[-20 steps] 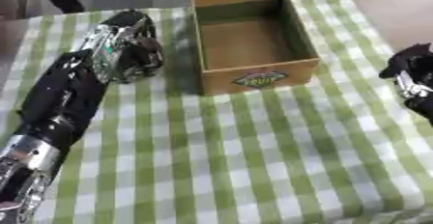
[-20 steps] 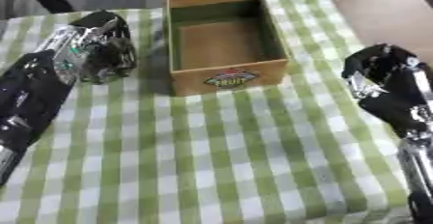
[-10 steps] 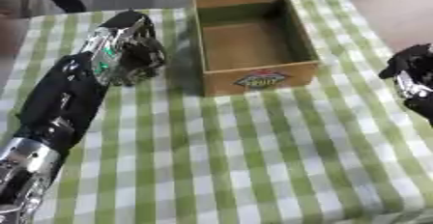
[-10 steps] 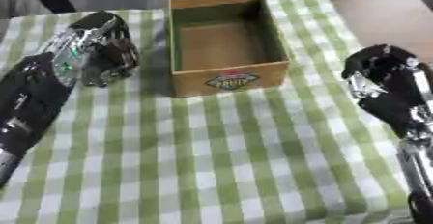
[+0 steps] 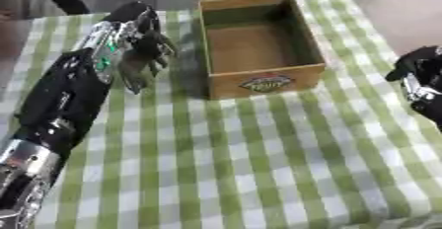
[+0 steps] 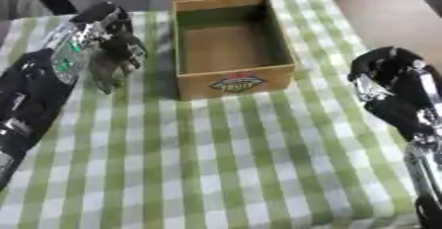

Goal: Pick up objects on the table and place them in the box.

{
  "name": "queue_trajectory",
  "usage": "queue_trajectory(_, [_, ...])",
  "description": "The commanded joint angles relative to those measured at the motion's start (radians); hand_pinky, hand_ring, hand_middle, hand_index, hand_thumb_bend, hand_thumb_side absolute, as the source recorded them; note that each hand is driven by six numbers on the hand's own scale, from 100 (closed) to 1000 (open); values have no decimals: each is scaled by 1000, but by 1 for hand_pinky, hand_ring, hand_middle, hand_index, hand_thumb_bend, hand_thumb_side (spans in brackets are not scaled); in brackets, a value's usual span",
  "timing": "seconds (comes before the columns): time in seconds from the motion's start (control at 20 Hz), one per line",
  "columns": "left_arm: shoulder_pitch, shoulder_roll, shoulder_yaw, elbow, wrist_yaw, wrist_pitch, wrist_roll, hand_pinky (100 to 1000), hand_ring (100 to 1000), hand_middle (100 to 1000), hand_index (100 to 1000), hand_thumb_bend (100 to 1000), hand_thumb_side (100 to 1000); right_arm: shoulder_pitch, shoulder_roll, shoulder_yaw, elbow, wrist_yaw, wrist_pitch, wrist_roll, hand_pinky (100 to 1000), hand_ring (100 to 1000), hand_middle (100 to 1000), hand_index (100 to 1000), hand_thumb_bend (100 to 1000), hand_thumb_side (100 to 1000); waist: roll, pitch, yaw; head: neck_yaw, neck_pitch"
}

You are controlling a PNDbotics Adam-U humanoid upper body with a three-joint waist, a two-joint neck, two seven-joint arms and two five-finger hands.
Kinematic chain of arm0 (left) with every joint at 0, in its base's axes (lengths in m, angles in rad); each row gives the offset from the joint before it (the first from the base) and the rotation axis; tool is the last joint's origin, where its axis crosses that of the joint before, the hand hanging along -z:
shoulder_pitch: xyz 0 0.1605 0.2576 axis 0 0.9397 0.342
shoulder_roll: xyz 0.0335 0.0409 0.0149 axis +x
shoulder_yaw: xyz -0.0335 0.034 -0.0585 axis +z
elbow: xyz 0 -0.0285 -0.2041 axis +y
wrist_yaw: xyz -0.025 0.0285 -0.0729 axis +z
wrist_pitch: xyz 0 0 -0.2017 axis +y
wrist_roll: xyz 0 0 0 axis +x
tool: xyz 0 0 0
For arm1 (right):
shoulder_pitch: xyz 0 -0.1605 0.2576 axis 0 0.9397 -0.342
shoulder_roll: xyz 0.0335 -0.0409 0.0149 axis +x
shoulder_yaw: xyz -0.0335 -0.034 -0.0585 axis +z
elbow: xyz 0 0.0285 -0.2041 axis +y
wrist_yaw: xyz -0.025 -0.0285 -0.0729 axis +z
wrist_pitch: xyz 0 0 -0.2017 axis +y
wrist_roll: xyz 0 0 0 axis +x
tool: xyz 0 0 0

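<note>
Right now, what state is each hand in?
Left hand: fingers curled, holding nothing.
Right hand: curled shut, holding nothing.

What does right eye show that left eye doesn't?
Only the right eye view shows the right hand almost whole, with its forearm running down the right edge, and more of the bare tabletop beyond the cloth. Only the left eye view shows the left arm down to its silver lower section; there the right hand is cut off at the edge. Both show the left hand left of the box, which looks empty, on the green checked cloth.
</note>
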Motion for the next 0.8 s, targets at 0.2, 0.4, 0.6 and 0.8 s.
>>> queue_trajectory(0.2, [-46,7,-13,-72,50,-13,4,222,100,100,274,100,192,-11,-14,-10,-10,5,-1,-1,572,520,514,581,149,173,-9,-27,-1,2,4])
queue_trajectory(0.4, [-62,1,-23,-117,81,-19,4,223,100,100,274,100,189,-10,-14,-9,-9,4,-1,0,572,520,515,581,148,173,-10,-32,-3,3,6])
queue_trajectory(0.6, [-82,-6,-35,-177,108,-25,11,226,100,100,275,100,183,-9,-13,-9,-8,4,-1,1,572,520,515,581,148,172,-10,-36,-6,5,8])
queue_trajectory(0.8, [-102,-18,-50,-228,115,-29,22,229,100,100,278,100,176,-9,-12,-7,-7,3,0,3,572,520,515,581,147,172,-10,-40,-9,8,10])
